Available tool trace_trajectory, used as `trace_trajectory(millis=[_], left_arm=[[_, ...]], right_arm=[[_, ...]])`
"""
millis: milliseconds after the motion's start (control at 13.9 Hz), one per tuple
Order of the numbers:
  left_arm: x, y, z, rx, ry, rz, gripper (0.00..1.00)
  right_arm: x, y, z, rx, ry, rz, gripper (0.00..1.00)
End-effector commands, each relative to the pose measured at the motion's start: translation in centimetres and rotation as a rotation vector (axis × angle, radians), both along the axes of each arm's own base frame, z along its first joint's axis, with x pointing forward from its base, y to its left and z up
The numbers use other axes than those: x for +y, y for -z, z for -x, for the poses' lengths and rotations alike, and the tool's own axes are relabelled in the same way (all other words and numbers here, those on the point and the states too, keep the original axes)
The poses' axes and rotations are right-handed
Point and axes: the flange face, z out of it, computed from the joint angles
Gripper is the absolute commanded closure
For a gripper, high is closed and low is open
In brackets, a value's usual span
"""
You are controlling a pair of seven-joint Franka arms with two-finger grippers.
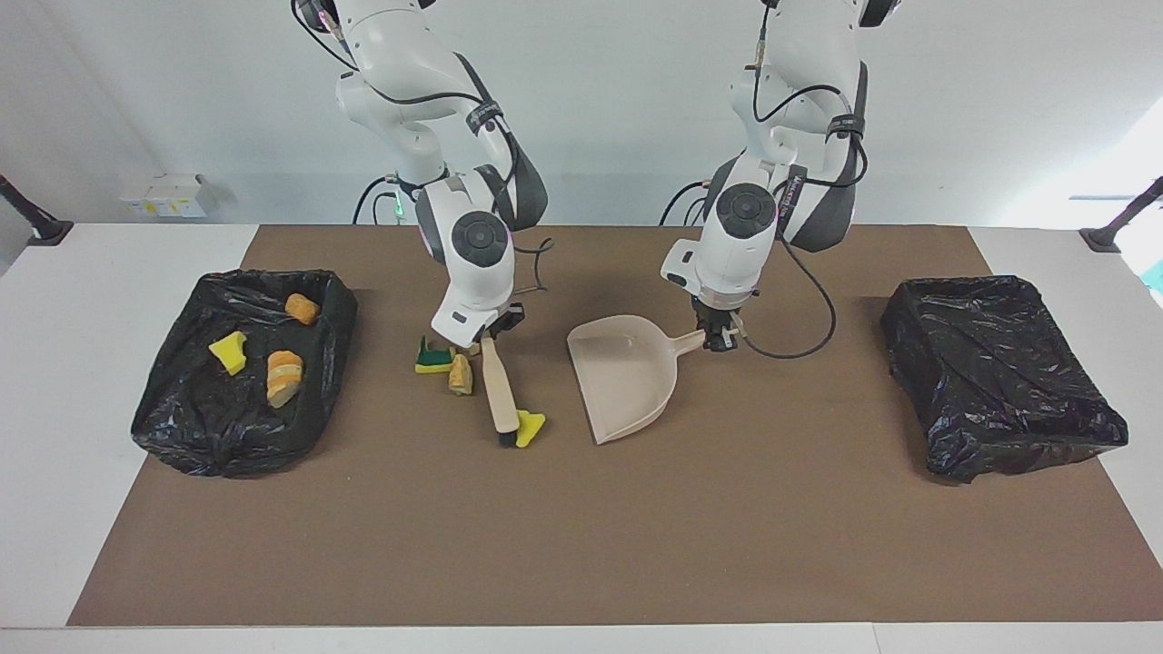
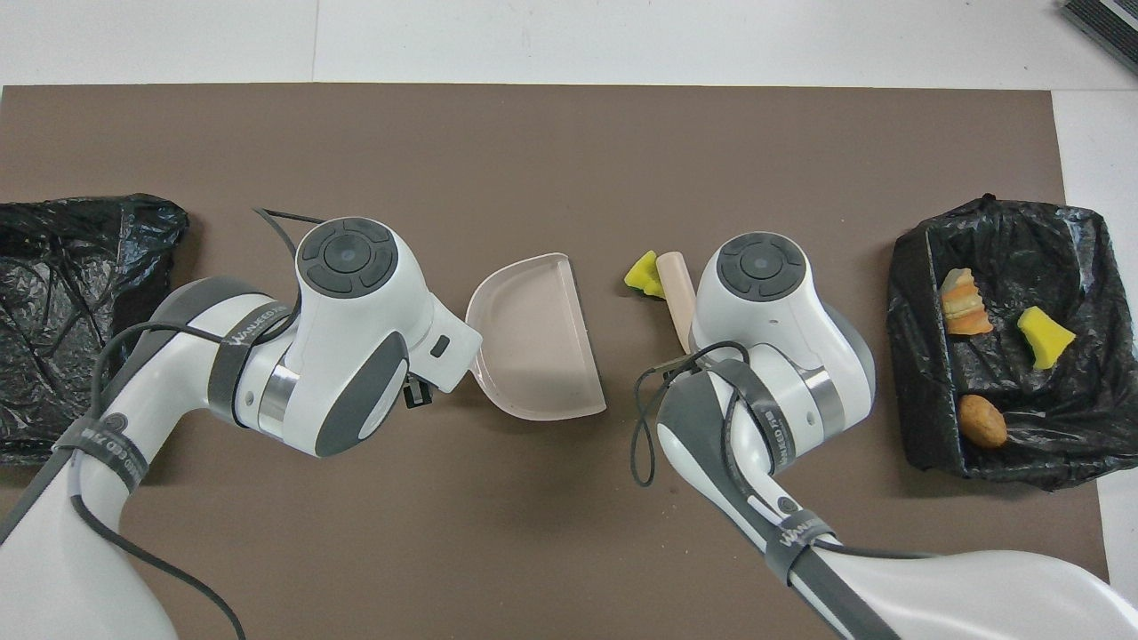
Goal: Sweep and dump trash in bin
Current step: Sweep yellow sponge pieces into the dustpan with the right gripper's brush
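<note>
My right gripper point(image 1: 488, 332) is shut on the handle of the beige brush point(image 1: 499, 391), whose bristles touch the mat beside a yellow sponge scrap point(image 1: 530, 426). A green-backed sponge point(image 1: 434, 357) and a pale beige lump point(image 1: 461, 374) lie on the mat next to the brush handle. My left gripper point(image 1: 718, 339) is shut on the handle of the beige dustpan point(image 1: 627, 381), which rests on the mat with its mouth facing the brush. In the overhead view the brush point(image 2: 677, 286), the yellow scrap point(image 2: 642, 273) and the dustpan point(image 2: 533, 347) show; my right wrist hides the other scraps.
A black-lined bin point(image 1: 218, 445) at the right arm's end of the table holds a yellow sponge point(image 1: 228, 351), an orange-brown lump point(image 1: 283, 377) and a brown lump point(image 1: 302, 309). A second black-lined bin point(image 1: 999, 381) stands at the left arm's end.
</note>
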Motion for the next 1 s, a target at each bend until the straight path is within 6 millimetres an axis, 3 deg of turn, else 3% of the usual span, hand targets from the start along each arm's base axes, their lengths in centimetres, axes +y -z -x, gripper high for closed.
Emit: trace_trajectory(millis=[0, 215, 359, 502, 574, 717, 933], left_arm=[[0.3, -0.4, 1.5, -0.035, 0.022, 0.003, 1.0], [0.3, -0.5, 1.4, -0.039, 0.017, 0.006, 1.0], [0.2, -0.6, 1.2, -0.051, 0.016, 0.012, 1.0], [0.2, -0.5, 1.3, -0.051, 0.016, 0.012, 1.0], [0.2, -0.5, 1.3, -0.051, 0.016, 0.012, 1.0], [0.3, -0.3, 1.4, -0.05, 0.016, 0.011, 1.0], [0.3, -0.3, 1.5, -0.053, 0.016, 0.013, 1.0]], right_arm=[[3.2, -0.3, 0.7, 0.018, 0.044, -0.072, 1.0], [5.6, -0.1, 1.6, 0.071, 0.081, -0.215, 1.0], [6.5, -1.1, 2.1, 0.115, 0.104, -0.312, 1.0], [6.2, -2.9, 2.2, 0.15, 0.147, -0.369, 1.0], [6.1, -4.8, 2.6, 0.152, 0.149, -0.383, 1.0], [3.5, -8.1, 3.4, 0.176, 0.186, -0.357, 1.0], [-2.0, -10.5, 4.8, 0.235, 0.308, -0.254, 1.0]])
